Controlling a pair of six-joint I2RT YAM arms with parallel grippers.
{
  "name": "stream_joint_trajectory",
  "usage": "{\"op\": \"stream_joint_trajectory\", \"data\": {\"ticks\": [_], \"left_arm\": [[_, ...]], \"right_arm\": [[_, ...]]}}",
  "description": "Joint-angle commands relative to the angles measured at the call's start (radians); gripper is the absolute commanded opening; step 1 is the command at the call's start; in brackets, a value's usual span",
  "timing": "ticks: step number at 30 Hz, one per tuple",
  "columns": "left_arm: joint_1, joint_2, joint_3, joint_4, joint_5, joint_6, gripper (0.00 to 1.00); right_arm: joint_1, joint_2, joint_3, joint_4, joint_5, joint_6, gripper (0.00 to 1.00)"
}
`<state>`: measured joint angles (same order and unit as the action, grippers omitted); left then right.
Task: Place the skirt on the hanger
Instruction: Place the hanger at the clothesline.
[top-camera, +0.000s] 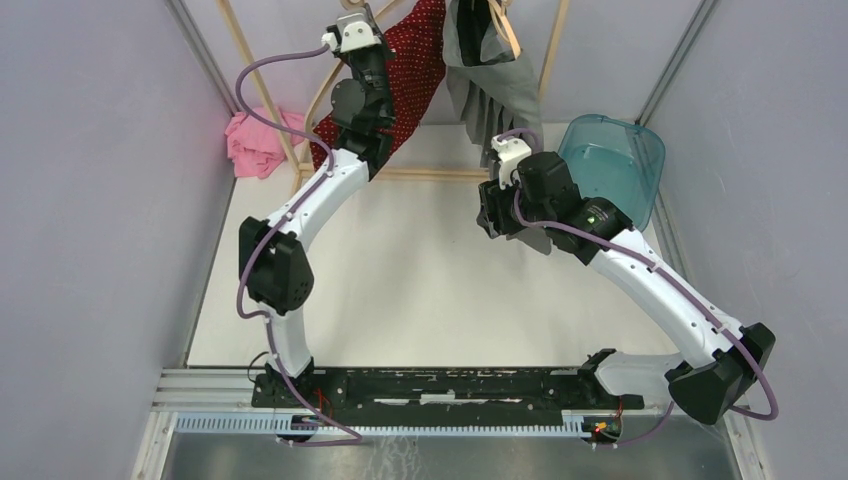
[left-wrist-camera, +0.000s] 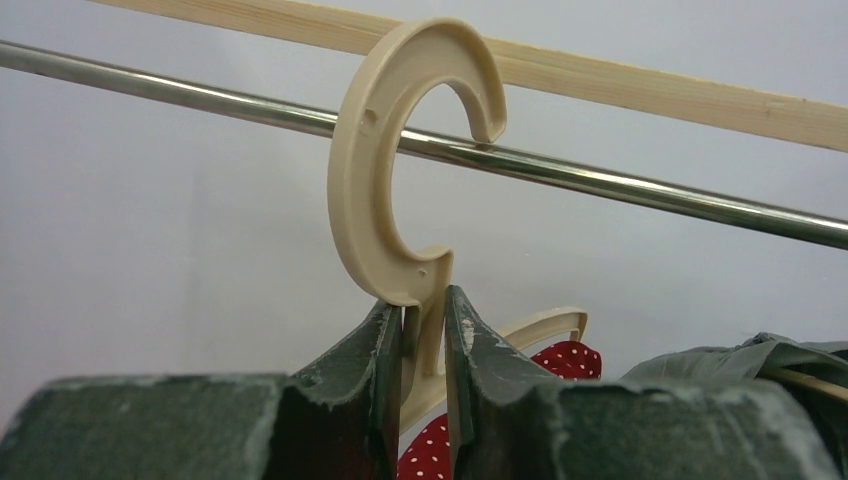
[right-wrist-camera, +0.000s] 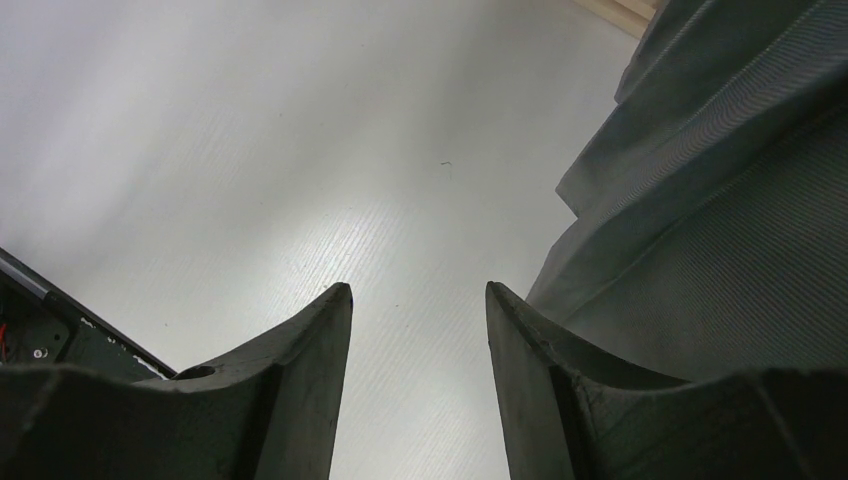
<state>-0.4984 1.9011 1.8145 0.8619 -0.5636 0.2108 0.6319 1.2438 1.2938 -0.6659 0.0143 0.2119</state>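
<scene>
Leftmost, the left jaws, closed to a narrow slit, pinch the neck of the beige hanger (left-wrist-camera: 390, 180), whose hook curves over the metal rail (left-wrist-camera: 620, 190). The red dotted skirt (left-wrist-camera: 565, 358) shows at 5 o'clock of them. Rightward, the right jaws stand half open, empty, above the worktop (right-wrist-camera: 300, 150), with a grey pleated garment (right-wrist-camera: 720, 220) at 3 o'clock.

White arm links (top-camera: 325, 185) with black joint housings (top-camera: 275, 270), thin purple cables (top-camera: 239, 88) along both arms, small green light (top-camera: 598, 213) on right arm (top-camera: 650, 280), left gripper (left-wrist-camera: 423, 305) with dark grey, chipped fingers (left-wrist-camera: 345, 390).
</scene>
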Motion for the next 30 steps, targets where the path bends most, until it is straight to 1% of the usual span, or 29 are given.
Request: {"op": "stream_joint_trajectory", "data": {"ticks": [1, 9, 17, 30], "left_arm": [[0.009, 0.006, 0.072, 0.078, 0.039, 0.014, 0.03], [0.010, 0.042, 0.086, 0.091, 0.047, -0.025, 0.03], [0.010, 0.065, 0.082, 0.145, 0.039, -0.087, 0.03], [0.010, 0.150, 0.158, 0.132, -0.006, -0.168, 0.03]], "right_arm": [[-0.006, -0.001, -0.002, 0.042, -0.007, -0.002, 0.57], [-0.006, -0.014, -0.007, 0.038, -0.011, -0.002, 0.57], [-0.006, -0.027, -0.014, 0.035, -0.020, 0.003, 0.57], [-0.005, -0.040, -0.030, 0.030, -0.024, 0.006, 0.57]]}}
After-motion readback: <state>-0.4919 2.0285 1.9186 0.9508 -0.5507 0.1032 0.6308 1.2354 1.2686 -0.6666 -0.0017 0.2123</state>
